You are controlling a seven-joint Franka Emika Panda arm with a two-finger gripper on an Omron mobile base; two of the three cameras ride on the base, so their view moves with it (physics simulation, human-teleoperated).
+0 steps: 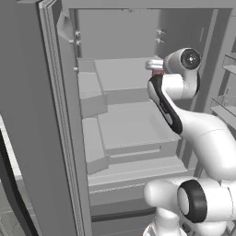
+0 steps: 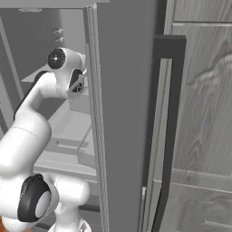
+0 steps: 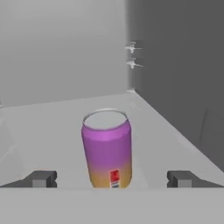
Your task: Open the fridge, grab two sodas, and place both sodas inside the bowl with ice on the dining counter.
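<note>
Currently I see the tall matte grey fridge [image 1: 41, 120] standing with its doors swung open, and the white arm reaching into the upper compartment. From the hand view, the two-finger gripper [image 3: 112, 178] has its jaws spread wide apart, with one dark fingertip [image 3: 41, 178] low on the left of that view and the other low on the right; nothing is clamped between them. A small cylindrical soda can [image 3: 106, 148], purple at the top fading to orange-yellow at the base with a small red label mark near the bottom, stands upright on the pale grey fridge shelf [image 3: 52, 131], centred between the fingertips and just beyond them. I cannot tell whether either fingertip touches the can; both appear apart from its sides. The can sits near the corner where the shelf meets the darker grey side wall [image 3: 175, 78], which carries two small pale shelf pegs [image 3: 131, 54]. In the left base view, a small patch of reddish colour shows beside the arm's wrist at the same shelf level, too hidden to identify. In the right base view, the open grey door with its long dark vertical handle [image 2: 170, 131] stands beside a grey wood-grain cabinet panel [image 2: 204, 99].
</note>
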